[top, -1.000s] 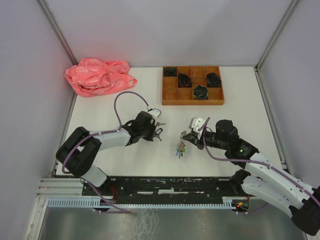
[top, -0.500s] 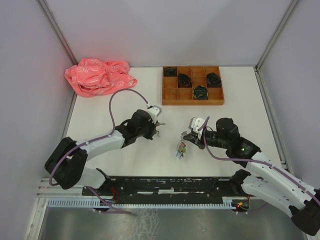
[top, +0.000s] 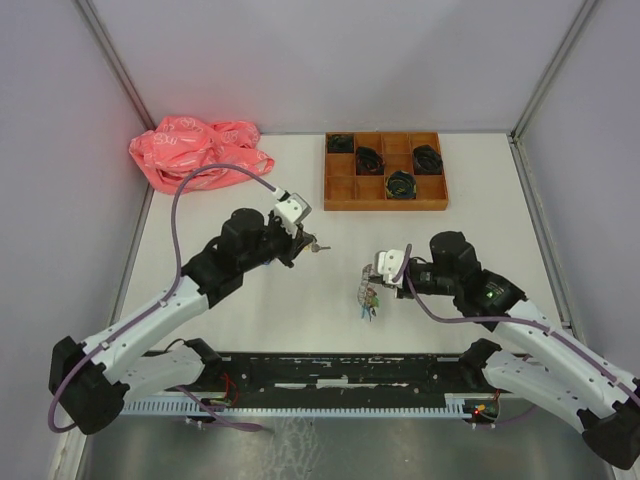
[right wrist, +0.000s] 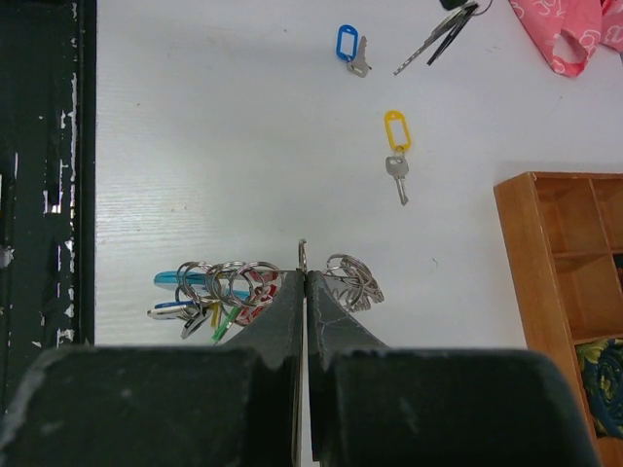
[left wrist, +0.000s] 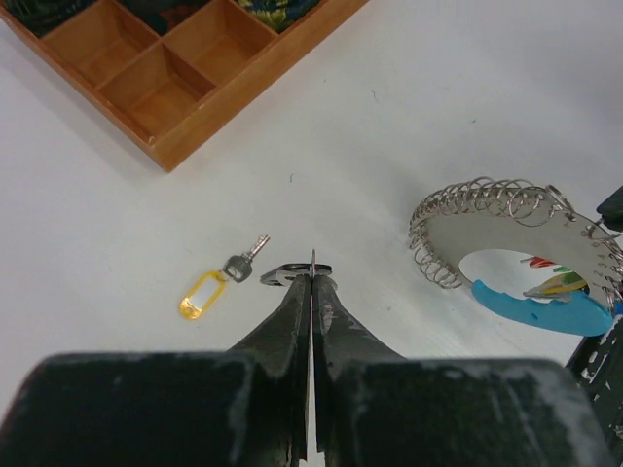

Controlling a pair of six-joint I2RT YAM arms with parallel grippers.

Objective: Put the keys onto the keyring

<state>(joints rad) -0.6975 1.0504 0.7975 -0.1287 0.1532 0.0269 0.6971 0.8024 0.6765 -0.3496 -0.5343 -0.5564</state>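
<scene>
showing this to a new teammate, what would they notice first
Probably the crumpled pink bag in the far left corner, the brightest thing there. Next, the keyring, a hoop crowded with silver rings, pinched by the right gripper in the middle, and the wooden compartment tray at the far edge.

Robot lab test cell: white table (top: pixel 490 200), plain grey wall panels (top: pixel 330 60), 2 arms (top: pixel 160 310) bolted to black rail (top: pixel 340 372).

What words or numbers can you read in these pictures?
No text is readable.
On the pink bag: white print, too blurred to read.
On the yellow tag and the blue tag: no writing shows.
Nothing else shows any writing.
</scene>
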